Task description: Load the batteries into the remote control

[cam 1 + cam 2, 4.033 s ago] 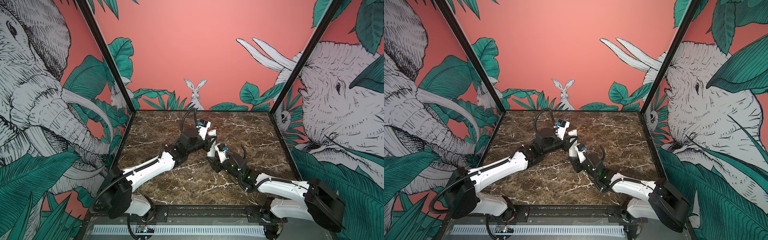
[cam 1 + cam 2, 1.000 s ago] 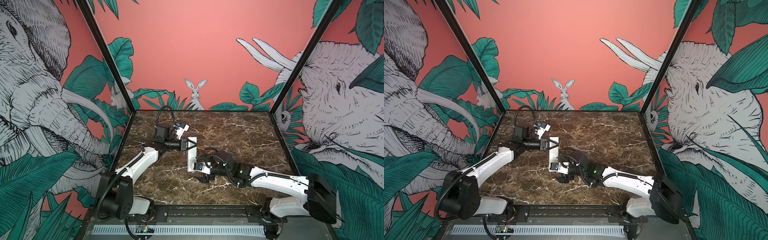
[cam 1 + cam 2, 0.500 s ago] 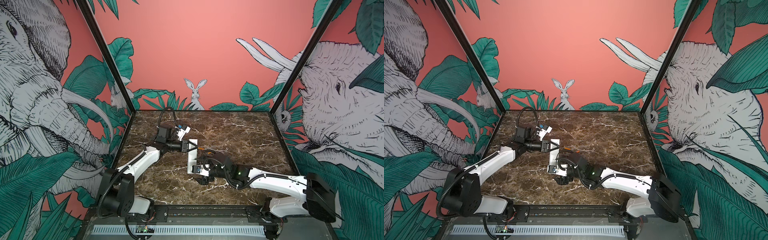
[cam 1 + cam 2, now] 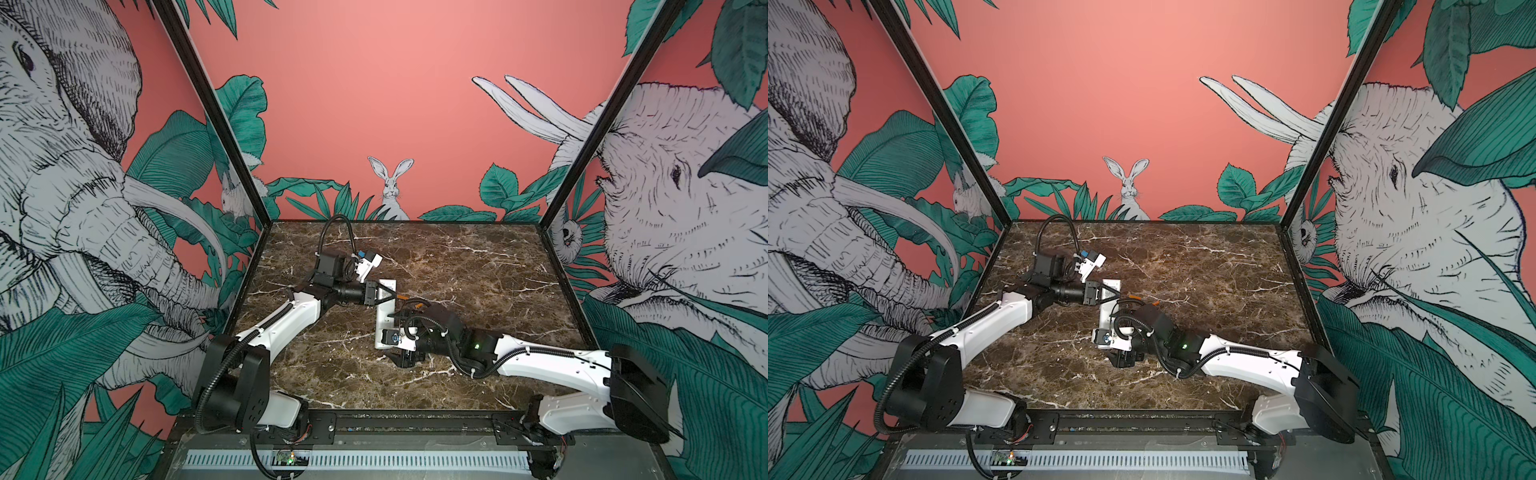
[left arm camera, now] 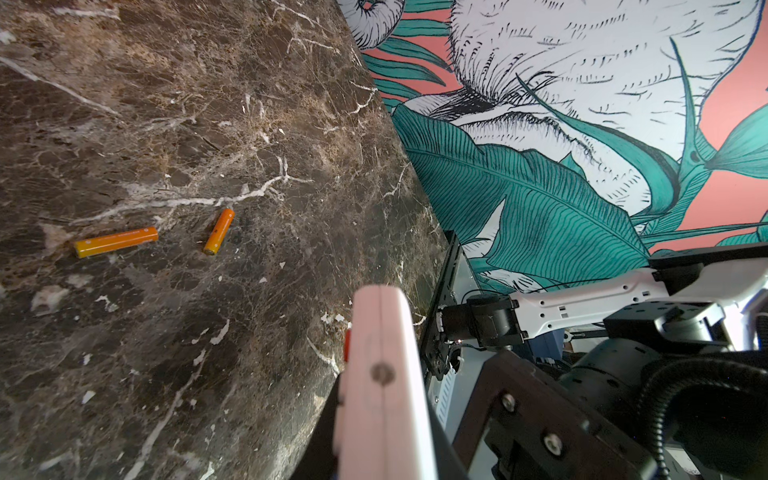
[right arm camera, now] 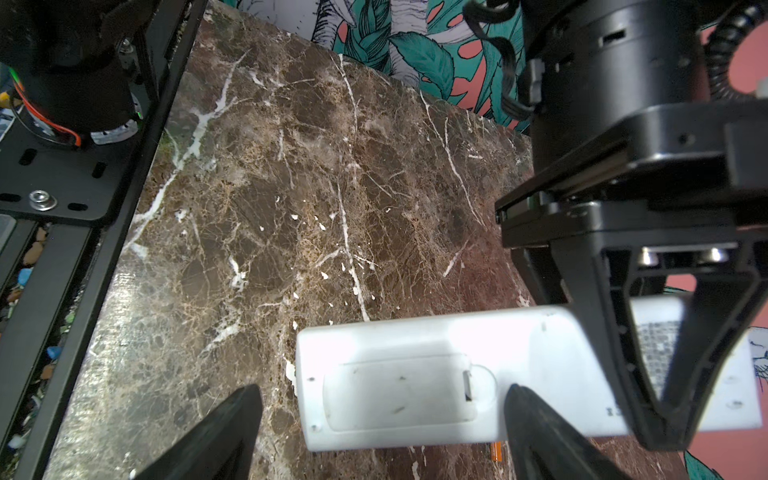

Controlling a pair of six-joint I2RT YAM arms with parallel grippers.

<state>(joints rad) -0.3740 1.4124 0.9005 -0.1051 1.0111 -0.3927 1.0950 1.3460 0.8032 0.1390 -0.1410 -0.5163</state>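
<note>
So, starting at the left: the left gripper is clamped tight on the remote control, pinching it near its far end. It looks lifted clear of the marble table. In both top views the remote runs roughly front to back with its plain white back facing up. The right wrist view gives a good look at the battery cover, which sits in place on that back, little latch notch and all.

Just right of the remote's gripped end, the batteries lie on the marble. They're near each other but not touching, angled differently, and nothing is holding either one.

Moving right again, the right gripper has its jaws spread wide with nothing between them, hovering at the remote's near end. One finger sits off past the end of the remote, apart from it. The other crosses the remote by the latch, and I honestly can't tell if it touches the plastic.
</note>
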